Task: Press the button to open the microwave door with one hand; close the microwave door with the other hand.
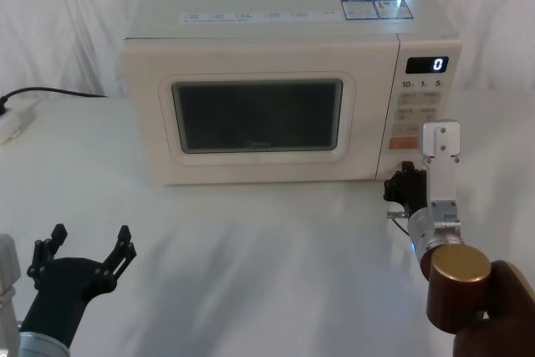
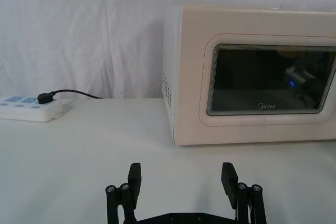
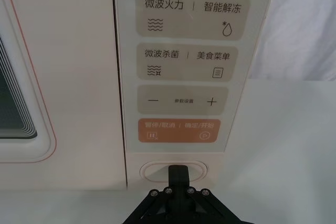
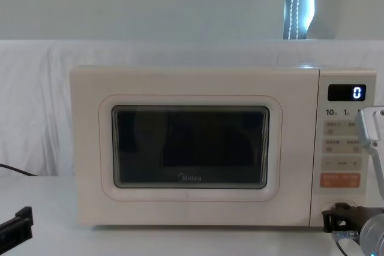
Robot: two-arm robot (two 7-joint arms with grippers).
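Pressing the wide, sideways-lying button [image 3: 174, 170], right gripper [image 3: 177, 171] had its fingers together, holding nothing; door [image 1: 257, 115] sat shut, facing the robot; left gripper [image 1: 90, 248] spread open, empty.

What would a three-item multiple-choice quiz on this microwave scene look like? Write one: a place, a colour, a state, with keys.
1. Where is the right tool?
A. at the button
B. on the door window
C. by the power strip

2. What colour is the key just above the button?
A. green
B. orange
C. blue

3. How is the microwave door?
A. wide open
B. removed
C. shut

Key: 1 A, its fingertips sit on the pill-shaped key; 2 B, the orange key lies directly above; 3 C, the door lies flush with the body. The left tool waits open, low over the table.
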